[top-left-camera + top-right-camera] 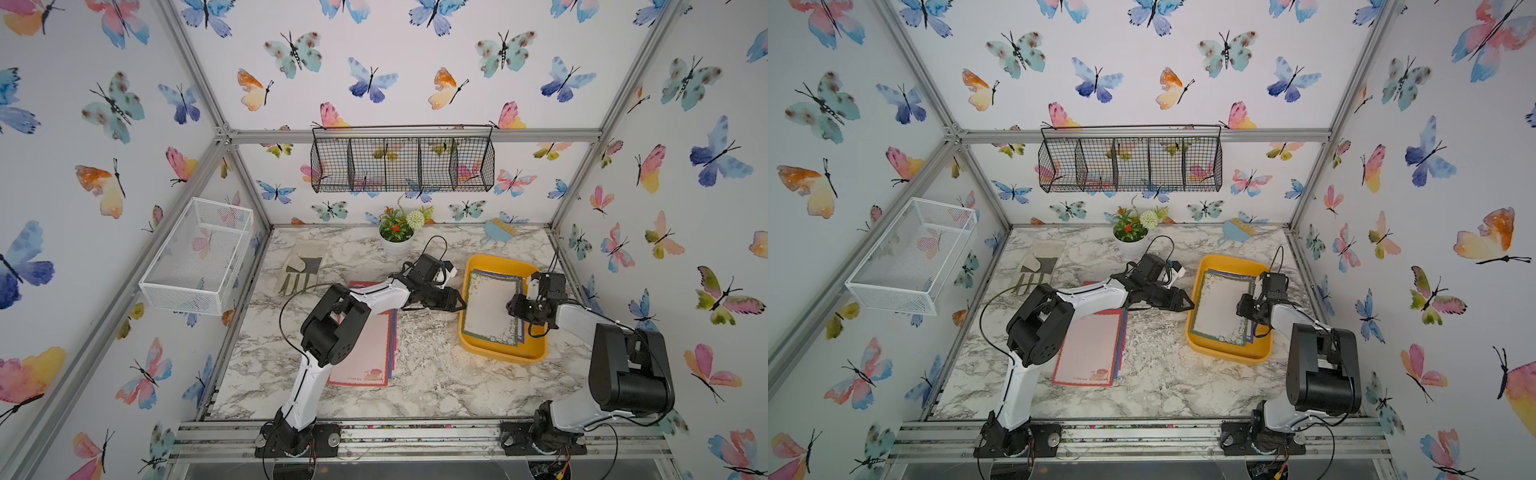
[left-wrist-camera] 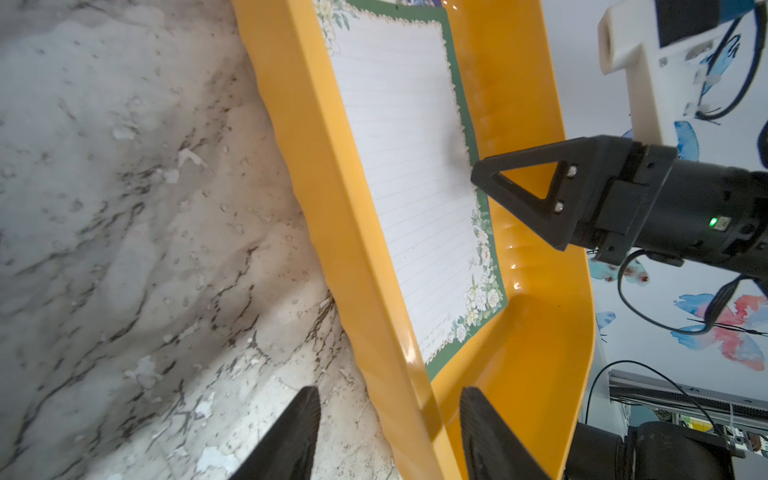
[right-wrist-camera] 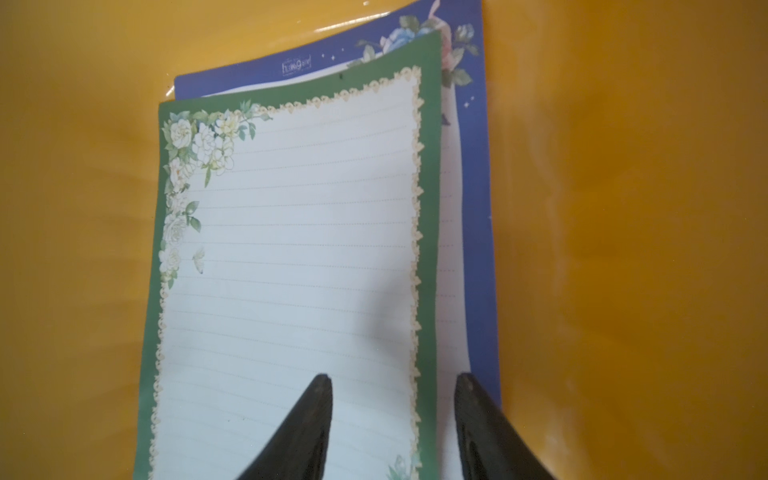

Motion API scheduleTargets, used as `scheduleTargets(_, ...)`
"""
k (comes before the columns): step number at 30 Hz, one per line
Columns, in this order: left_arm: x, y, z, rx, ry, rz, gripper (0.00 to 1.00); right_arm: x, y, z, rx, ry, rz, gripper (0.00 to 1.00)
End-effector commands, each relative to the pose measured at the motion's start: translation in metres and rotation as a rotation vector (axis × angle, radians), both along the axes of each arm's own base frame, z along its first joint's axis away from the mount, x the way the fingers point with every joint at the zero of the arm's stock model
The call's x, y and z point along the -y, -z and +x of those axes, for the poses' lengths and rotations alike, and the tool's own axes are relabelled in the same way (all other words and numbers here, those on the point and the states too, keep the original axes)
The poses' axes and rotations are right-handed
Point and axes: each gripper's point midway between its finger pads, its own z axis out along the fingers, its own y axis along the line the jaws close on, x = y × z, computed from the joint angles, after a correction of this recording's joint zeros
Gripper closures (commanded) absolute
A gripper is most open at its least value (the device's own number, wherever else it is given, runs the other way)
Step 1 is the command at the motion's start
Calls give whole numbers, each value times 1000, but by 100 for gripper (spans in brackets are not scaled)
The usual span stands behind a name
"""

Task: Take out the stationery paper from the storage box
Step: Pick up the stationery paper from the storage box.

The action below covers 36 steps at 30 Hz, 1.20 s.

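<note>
The storage box [image 1: 505, 355] [image 1: 1229, 353], a shallow yellow-orange tray, sits right of centre on the marble table. Inside it lies stationery paper: a green-bordered lined sheet [image 1: 490, 305] [image 3: 291, 249] on top of a blue-bordered sheet [image 3: 478, 166]. My left gripper [image 1: 463, 305] [image 2: 390, 399] is open and straddles the box's left wall [image 2: 374, 291], one finger outside and one inside. My right gripper [image 1: 510, 309] [image 3: 392, 380] is open low over the sheets, its fingers either side of the green sheet's right edge. More sheets, a pink red-bordered one [image 1: 365, 353] [image 1: 1088, 353] on top, lie on the table under my left arm.
At the table's back stand a white pot of flowers [image 1: 395, 237], a pair of gloves [image 1: 301, 270] and a blue dustpan with brush [image 1: 496, 230]. On the left wall hangs a white mesh basket [image 1: 199, 253], on the back wall a black wire basket [image 1: 401, 160].
</note>
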Motion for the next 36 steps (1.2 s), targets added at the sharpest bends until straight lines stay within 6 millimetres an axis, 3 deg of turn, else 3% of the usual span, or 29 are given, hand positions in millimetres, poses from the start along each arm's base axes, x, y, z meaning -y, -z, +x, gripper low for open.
scheduleTargets(1, 4, 1, -5, -19, 24, -9, 43, 4, 4, -1, -11, 15, -3, 46)
scheduleTargets(12, 6, 2, -8, -29, 29, -10, 43, 1, 8, -3, -26, 9, 16, 45)
scheduleTargets(24, 8, 6, -11, -48, 36, -11, 44, -9, 11, -5, -34, -17, 64, 54)
scheduleTargets(36, 9, 12, -13, -80, 40, -14, 44, -16, 11, -7, -22, -35, 102, 56)
